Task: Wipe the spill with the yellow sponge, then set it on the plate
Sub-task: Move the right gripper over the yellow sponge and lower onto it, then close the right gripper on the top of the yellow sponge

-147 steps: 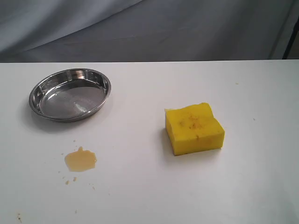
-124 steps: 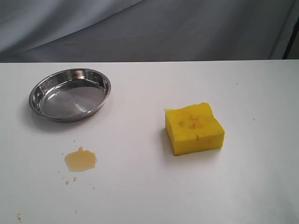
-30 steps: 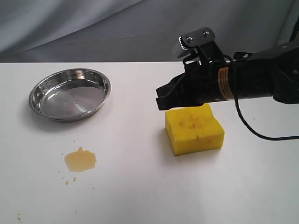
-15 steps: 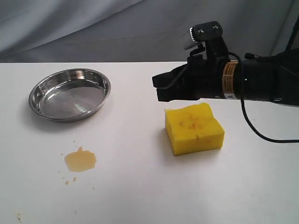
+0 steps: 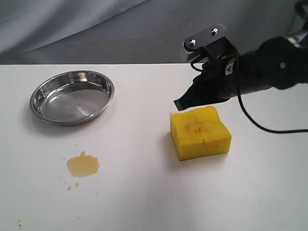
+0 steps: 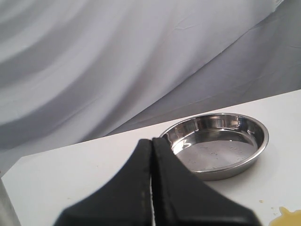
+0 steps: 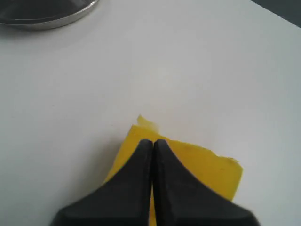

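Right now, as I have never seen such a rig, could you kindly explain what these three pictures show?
This is a robot with two arms. One picture comes from a camera off the arms. The other two come from a camera on each wrist, looking along the fingers. On the white table lie a steel plate, a yellow sponge and a small amber spill. The right fingers hang shut over the sponge's edge, holding nothing. The left fingers, seen only in their own wrist view, are also shut and empty, and point toward the plate.
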